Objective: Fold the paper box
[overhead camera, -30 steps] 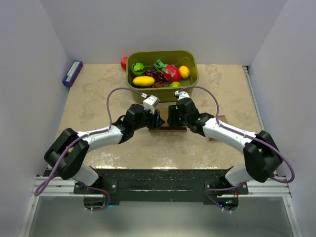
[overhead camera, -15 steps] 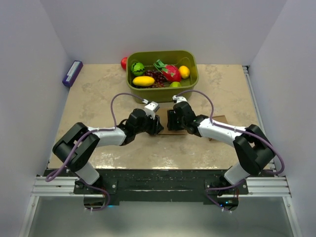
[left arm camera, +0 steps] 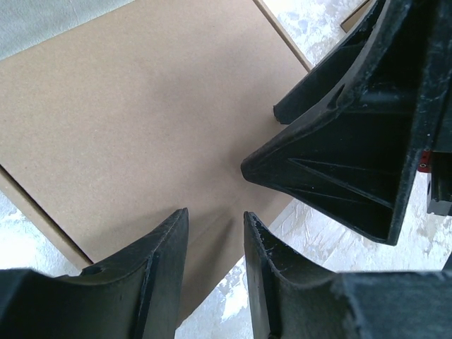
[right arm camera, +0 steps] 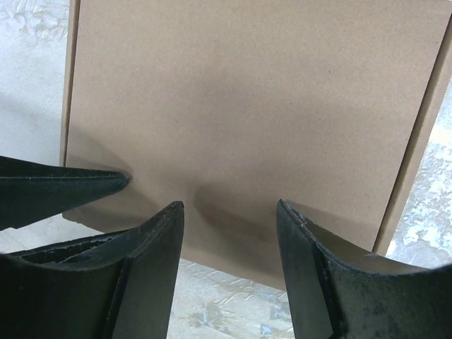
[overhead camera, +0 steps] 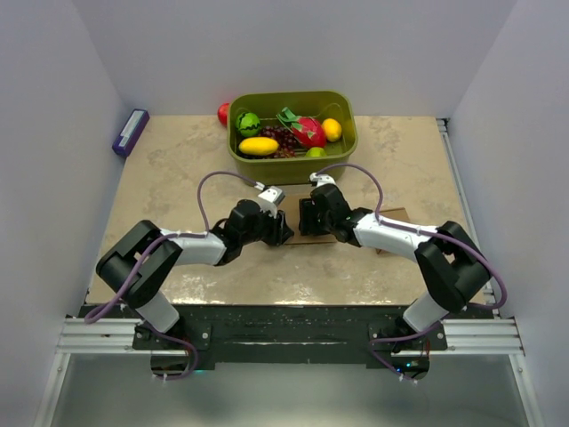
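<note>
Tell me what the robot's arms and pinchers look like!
The left arm and right arm both have white tube sections joined by chunky black joints. A purple cable loops along each one. The left gripper and right gripper are matte black plastic, each with two pointed, wedge-shaped fingers.

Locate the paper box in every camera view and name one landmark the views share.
Top external: the paper box lies mid-table, mostly hidden under the left gripper and right gripper.
Left wrist: it fills the upper left, beneath that arm's fingers.
Right wrist: it fills most of the frame.
Shared landmark: the left gripper, whose black tip enters the right wrist view from the left edge.
</note>
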